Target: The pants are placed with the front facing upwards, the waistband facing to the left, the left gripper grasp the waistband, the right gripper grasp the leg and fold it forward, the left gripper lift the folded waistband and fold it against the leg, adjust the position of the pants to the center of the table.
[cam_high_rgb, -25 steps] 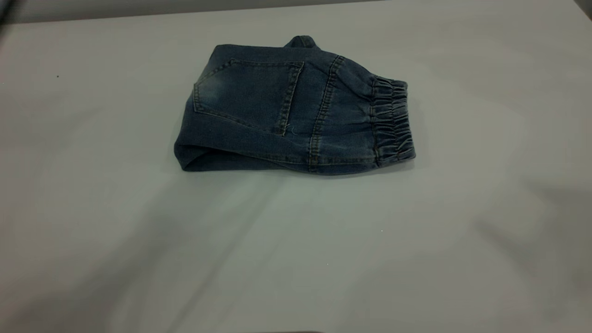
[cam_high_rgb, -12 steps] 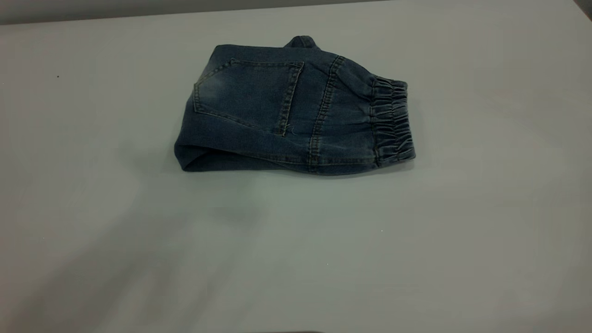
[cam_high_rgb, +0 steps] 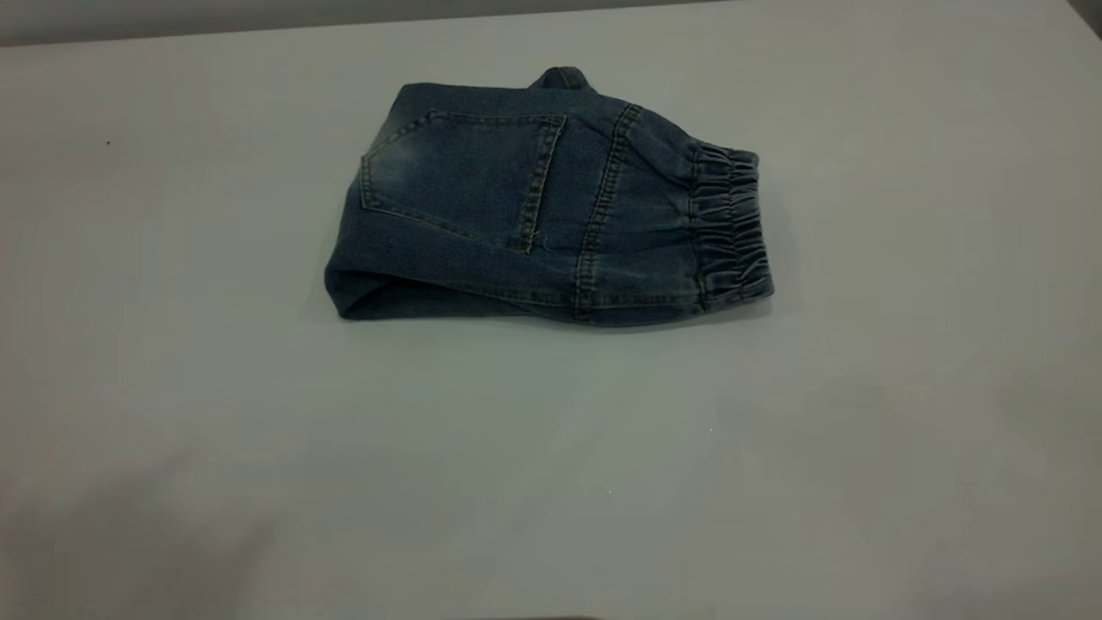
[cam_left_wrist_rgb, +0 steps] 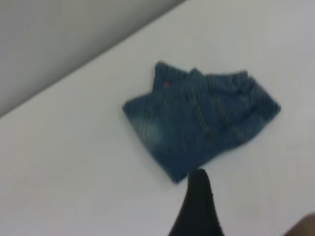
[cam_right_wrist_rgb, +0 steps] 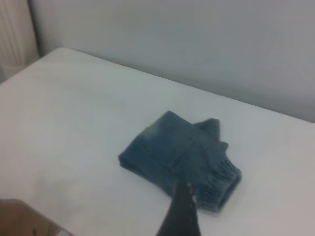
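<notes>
The pants [cam_high_rgb: 516, 215] lie folded into a compact blue denim bundle on the white table [cam_high_rgb: 551, 482], slightly beyond its middle, with a stitched patch pocket facing up. The ruched waistband [cam_high_rgb: 727, 226] forms the bundle's right end in the exterior view. Neither arm shows in the exterior view. In the left wrist view a black part of my left gripper [cam_left_wrist_rgb: 198, 206] hangs well above the table, short of the pants [cam_left_wrist_rgb: 197, 118]. In the right wrist view my right gripper [cam_right_wrist_rgb: 180, 211] is also high, near the waistband [cam_right_wrist_rgb: 221, 184] end, touching nothing.
Bare tabletop surrounds the bundle on all sides. The table's far edge [cam_high_rgb: 344, 26] runs just behind the pants, with a pale wall [cam_right_wrist_rgb: 197, 39] beyond it.
The arm shadows on the front left of the table have faded and drawn away. The pants have not moved.
</notes>
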Motion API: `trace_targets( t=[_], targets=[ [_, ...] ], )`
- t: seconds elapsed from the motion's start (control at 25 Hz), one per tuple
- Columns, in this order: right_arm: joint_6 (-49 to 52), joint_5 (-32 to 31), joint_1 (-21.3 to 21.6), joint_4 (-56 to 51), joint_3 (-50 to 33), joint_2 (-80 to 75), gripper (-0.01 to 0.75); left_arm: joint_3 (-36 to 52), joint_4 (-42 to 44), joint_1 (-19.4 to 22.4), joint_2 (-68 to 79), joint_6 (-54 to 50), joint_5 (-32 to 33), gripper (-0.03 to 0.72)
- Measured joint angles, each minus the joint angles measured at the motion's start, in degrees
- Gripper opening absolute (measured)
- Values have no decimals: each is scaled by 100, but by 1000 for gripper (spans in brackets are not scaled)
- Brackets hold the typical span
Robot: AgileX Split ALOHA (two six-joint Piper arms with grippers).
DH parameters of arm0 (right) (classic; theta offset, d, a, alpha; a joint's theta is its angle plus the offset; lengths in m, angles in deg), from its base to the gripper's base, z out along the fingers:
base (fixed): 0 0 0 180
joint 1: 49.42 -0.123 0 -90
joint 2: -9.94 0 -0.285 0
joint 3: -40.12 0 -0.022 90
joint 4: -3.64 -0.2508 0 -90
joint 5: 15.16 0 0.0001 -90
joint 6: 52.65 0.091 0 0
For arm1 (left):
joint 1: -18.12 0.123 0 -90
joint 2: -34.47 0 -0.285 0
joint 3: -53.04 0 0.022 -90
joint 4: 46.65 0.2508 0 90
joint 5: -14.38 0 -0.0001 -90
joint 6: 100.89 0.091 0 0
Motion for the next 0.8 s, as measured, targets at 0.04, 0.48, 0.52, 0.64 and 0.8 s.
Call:
trace_targets(
  t=[0.04,0.48,0.52,0.64,0.8],
  targets=[
    [81,0,0,50,-118,166,549,271,0,0,-257,26,0,529],
    [246,0,0,604,-2100,1767,549,2595,-30,-5,-2399,51,0,529],
    [246,0,0,703,-2304,1878,549,2747,-30,-5,-2547,51,0,529],
    [246,71,0,1050,-2874,2101,549,3267,0,-5,-2938,51,0,529],
    [246,277,0,1466,-3608,2277,549,3894,0,-5,-3363,51,0,529]
  ],
)
